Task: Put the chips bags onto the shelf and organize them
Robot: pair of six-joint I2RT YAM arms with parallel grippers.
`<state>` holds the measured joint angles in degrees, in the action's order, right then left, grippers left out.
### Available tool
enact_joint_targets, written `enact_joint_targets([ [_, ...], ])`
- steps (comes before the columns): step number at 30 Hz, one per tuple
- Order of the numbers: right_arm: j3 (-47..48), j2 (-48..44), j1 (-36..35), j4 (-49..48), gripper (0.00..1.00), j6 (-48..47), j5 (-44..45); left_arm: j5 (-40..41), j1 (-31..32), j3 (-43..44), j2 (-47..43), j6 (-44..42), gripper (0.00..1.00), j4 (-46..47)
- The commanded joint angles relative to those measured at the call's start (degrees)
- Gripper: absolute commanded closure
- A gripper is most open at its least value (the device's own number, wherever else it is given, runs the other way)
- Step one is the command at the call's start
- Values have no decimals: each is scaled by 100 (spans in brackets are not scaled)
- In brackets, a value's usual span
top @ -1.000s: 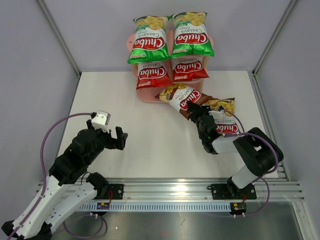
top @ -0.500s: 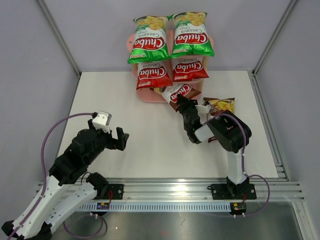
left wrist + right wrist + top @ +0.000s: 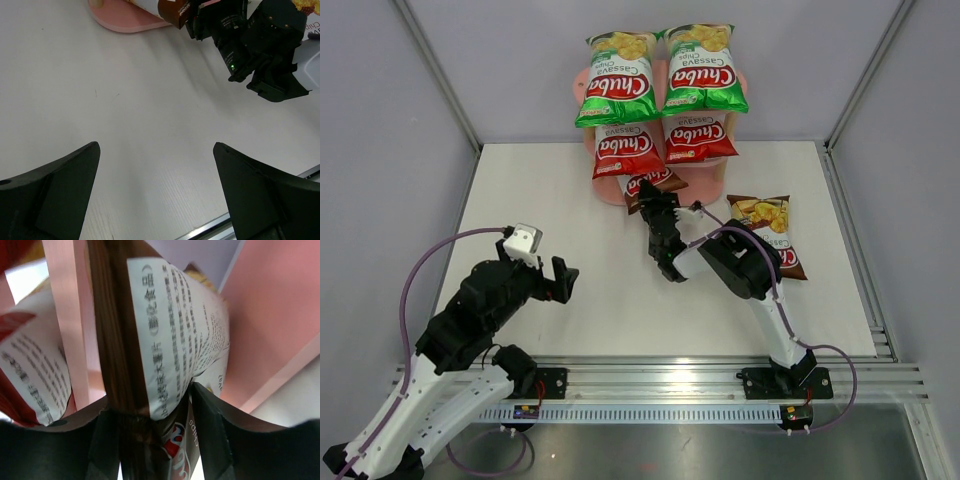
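As the right arm (image 3: 752,272) reaches forward over the white table (image 3: 550,190), the right gripper (image 3: 651,198) is at the front edge of the pink shelf (image 3: 610,193), at the lowest board, w/ a dark brown chips bag (image 3: 658,182) directly in front of it. That bag lies partly on the lowest board, under the red ones, and its near end sticks out toward the gripper. In the wrist cam the crumpled end of this bag, w/ a brown seam and a white printed back, sits btw. the two black fingers (image 3: 55,440). Both fingers are close beside it, but whether they pinch it or only stand around it I cannot tell. On the top board two green chips bags (image 3: 615,85) lie side by side, logos up, and they overhang the board's edges. On the middle board two red chips bags (image 3: 627,150) lie side by side also, their far halves covered by the green ones. The second dark brown bag (image 3: 770,232) lies flat on the table, to the right of the shelf and just beside the right arm. The left gripper (image 3: 554,272) hangs over the left part of the table, well apart from shelf and bags, jaws spread wide w/ nothing btw. them; its own cam shows mostly table surface under it.
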<state>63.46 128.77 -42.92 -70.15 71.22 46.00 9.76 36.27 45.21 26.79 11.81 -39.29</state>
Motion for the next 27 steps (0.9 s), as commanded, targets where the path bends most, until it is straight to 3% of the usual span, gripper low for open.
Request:
enact_joint_targets([
  [1, 465, 218, -208, 255, 39, 85, 489, -167, -15, -47, -94, -109, 1, 273],
  [17, 641, 579, -674, 959, 49, 902, 524, -369, -6, -74, -244, -127, 1, 316],
  [27, 1510, 992, -481, 1363, 54, 1051, 287, -299, 3, -91, -314, -118, 1, 308],
])
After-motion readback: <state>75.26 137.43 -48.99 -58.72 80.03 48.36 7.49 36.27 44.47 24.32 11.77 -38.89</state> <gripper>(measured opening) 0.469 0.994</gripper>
